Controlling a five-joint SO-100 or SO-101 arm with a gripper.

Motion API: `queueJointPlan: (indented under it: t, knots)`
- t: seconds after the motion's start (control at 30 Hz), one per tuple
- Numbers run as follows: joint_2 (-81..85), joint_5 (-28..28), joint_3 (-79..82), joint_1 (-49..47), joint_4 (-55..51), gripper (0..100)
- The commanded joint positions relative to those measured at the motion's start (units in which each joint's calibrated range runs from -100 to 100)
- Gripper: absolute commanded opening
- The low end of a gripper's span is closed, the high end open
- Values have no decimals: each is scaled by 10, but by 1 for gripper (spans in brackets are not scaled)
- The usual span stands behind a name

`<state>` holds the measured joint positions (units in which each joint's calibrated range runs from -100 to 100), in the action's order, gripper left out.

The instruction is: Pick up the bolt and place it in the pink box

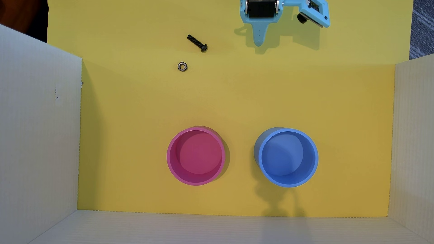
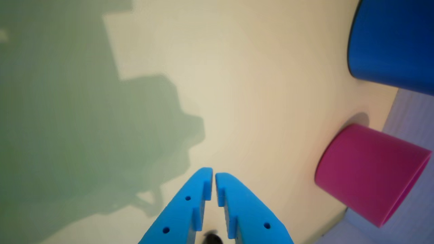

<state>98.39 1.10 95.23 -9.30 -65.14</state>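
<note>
**Bolt untouched, tool parked off to one side**

Overhead view: bolt (image 1: 197, 43) lies flat on the yellow counter (image 1: 234, 98), left of the tool (image 1: 258, 43), long axis diagonal, head toward the pink box (image 1: 196, 156). Hex nut (image 1: 182, 66) just below it. Tool fingers nearly closed, holding nothing, apparently. No readable writing or labels seen.

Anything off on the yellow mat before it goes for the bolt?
Nothing stands out. The bolt lies flat on the yellow mat, apart from the hex nut. The pink box and blue cup stand upright and empty. The gripper is shut, holding nothing.
</note>
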Motion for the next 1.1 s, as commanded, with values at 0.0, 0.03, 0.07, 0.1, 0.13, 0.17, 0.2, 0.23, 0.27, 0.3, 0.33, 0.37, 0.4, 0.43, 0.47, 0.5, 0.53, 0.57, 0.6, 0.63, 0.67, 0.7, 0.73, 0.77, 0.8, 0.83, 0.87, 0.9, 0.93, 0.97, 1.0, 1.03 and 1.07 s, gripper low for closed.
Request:
queueJointPlan:
  t: [0.0, 0.03, 0.07, 0.1, 0.13, 0.17, 0.2, 0.23, 0.27, 0.3, 0.33, 0.37, 0.4, 0.43, 0.47, 0.5, 0.53, 0.57, 0.6, 0.63, 0.67, 0.7, 0.73, 0.77, 0.8, 0.83, 0.87, 0.9, 0.93, 0.97, 1.0, 1.03, 1.07]
  knots:
    - [2, 2, -2, 4, -1, 1]
    - [2, 2, -2, 4, -1, 1]
    - [2, 2, -2, 4, -1, 1]
    - [2, 1, -2, 2, -1, 1]
    - [2, 0, -2, 1, -1, 1]
    - [2, 0, -2, 0, -1, 1]
    - [2, 0, -2, 0, -1, 1]
    - [2, 0, -2, 0, -1, 1]
    - [2, 0, -2, 0, -1, 1]
    - [2, 1, -2, 2, -1, 1]
    - [2, 2, -2, 3, -1, 1]
    - [2, 2, -2, 4, -1, 1]
    - [2, 2, -2, 4, -1, 1]
    - [2, 2, -2, 4, -1, 2]
    - [2, 1, -2, 2, -1, 2]
    - [2, -1, -2, 0, -1, 2]
    - [2, -1, -2, -2, -1, 2]
    - [2, -1, -3, -2, -1, 2]
    - [2, -1, -4, -2, -1, 2]
    - [2, -1, -4, -2, -1, 2]
    - [2, 1, -5, -2, -3, 2]
    - [2, 1, -6, -2, -5, 2]
    - [2, 0, -6, -2, -5, 1]
    - [2, 0, -6, -2, -5, 1]
    - [2, -1, -6, -2, -5, 1]
    - [2, 0, -6, -2, -5, 1]
    - [2, 1, -6, -2, -5, 1]
    - [2, 2, -7, 0, -4, 1]
    - [2, 2, -6, 4, -1, 1]
    - [2, 2, -4, 6, -1, 1]
    - [2, 2, -4, 13, -4, 1]
    - [2, 2, -5, 31, -6, 1]
    - [2, 2, -6, 58, -6, 1]
